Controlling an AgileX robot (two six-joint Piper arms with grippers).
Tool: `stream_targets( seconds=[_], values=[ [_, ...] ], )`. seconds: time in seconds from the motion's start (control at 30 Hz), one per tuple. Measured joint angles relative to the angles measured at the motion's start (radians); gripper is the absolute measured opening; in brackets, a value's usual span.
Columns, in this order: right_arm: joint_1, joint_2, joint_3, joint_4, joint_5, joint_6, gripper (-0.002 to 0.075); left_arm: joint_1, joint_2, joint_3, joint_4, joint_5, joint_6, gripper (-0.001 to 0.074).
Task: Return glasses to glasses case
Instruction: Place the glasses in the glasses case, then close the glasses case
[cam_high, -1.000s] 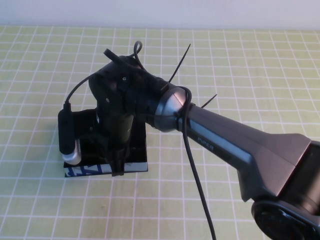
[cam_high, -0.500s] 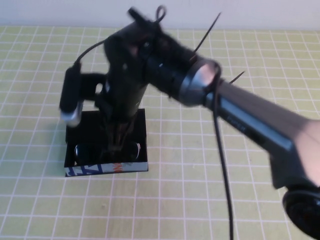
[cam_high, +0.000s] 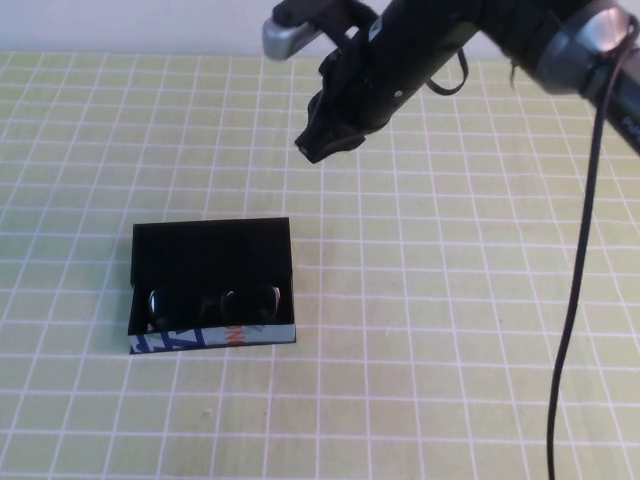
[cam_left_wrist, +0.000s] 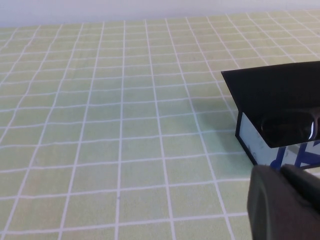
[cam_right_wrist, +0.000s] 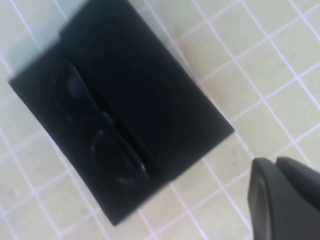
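The glasses case lies open left of the table's middle, its flap lid folded back. The black glasses lie inside it, lenses up. My right gripper hangs high above the table, beyond and to the right of the case, shut and empty. The right wrist view looks down on the case and the glasses, with the gripper off to one side. My left gripper is shut and low, well away from the case; one lens shows.
The table is covered by a green cloth with a white grid. A black cable hangs from the right arm down the right side. A pale wall runs along the far edge.
My right arm has risen from over the case and swung up and right. The glasses, hidden by the arm before, now lie uncovered in the case.
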Motion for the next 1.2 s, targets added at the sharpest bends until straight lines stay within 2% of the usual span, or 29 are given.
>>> stream_targets(
  seconds=[0.2,0.4,0.47,0.63,0.8,0.93,1.07,1.2],
  values=[
    [-0.023,-0.004,0.0,0.09,0.0,0.006,-0.0011,0.0,0.0,0.0,0.053,0.0,0.02,-0.0004],
    [-0.023,-0.004,0.0,0.108,0.001,0.023,-0.0011,0.0,0.0,0.0,0.07,0.0,0.025,-0.0004],
    [-0.023,-0.004,0.0,0.108,0.001,0.031,-0.0011,0.0,0.0,0.0,0.025,-0.023,-0.003,-0.0004],
    [-0.023,-0.004,0.0,0.11,0.001,0.104,-0.0011,0.0,0.0,0.0,-0.219,-0.13,-0.142,-0.0004],
    [-0.023,0.013,0.0,0.114,0.001,0.165,-0.0011,0.0,0.0,-0.002,-0.324,-0.225,-0.174,-0.0004],
    [-0.023,0.034,0.0,0.116,0.002,0.195,-0.0011,-0.002,0.083,-0.121,-0.333,-0.134,-0.175,-0.0004],
    [-0.023,0.035,0.0,0.116,0.002,0.204,-0.0011,-0.002,0.341,-0.294,-0.333,0.039,-0.121,-0.0004],
    [-0.023,0.035,0.0,0.116,0.002,0.206,-0.0011,-0.002,0.645,-0.462,-0.346,0.236,0.032,-0.0004]
  ],
)
